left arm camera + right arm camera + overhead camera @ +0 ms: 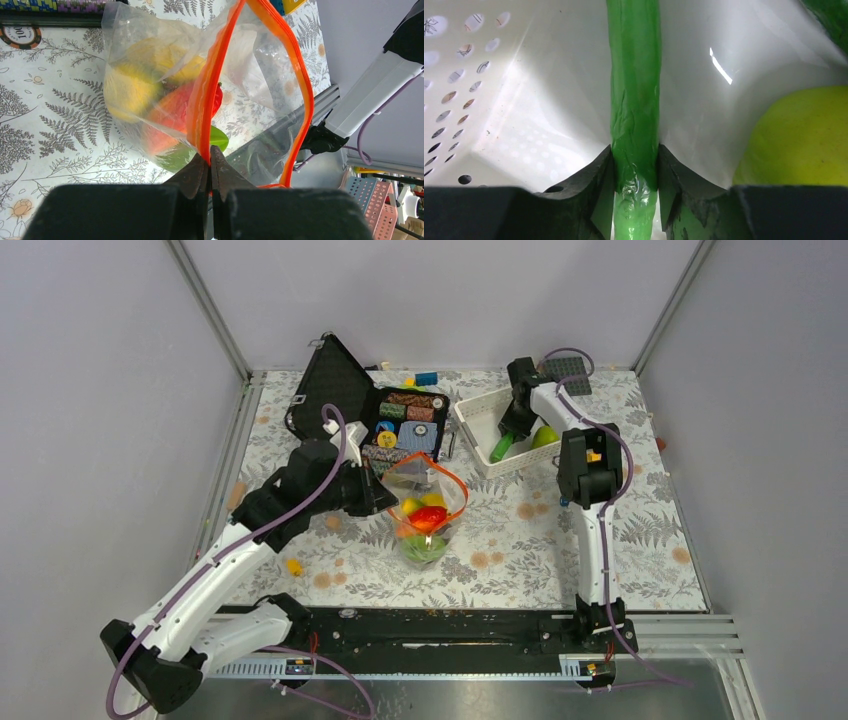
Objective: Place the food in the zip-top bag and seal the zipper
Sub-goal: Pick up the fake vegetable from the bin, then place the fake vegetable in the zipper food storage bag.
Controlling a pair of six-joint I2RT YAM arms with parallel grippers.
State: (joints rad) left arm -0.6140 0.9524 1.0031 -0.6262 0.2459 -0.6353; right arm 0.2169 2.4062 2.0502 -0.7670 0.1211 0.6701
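The left gripper (210, 167) is pinching the thin orange zipper strip (202, 100) of the clear crinkly plastic bag (425, 502), whose mouth is gaping open. Yellow, red and green toy food (428, 520) is sitting inside. The open black case of chips (405, 420) is crowding the bag at 12 o'clock. At 2 o'clock, in the white plastic basket (470, 430), the right gripper (634, 170) is squeezing the long green toy cucumber (634, 75), a yellow-green toy pear (804, 135) just beside it.

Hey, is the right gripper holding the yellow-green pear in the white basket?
No, the right gripper is shut on the green cucumber, while the pear lies ungripped beside it in the basket.
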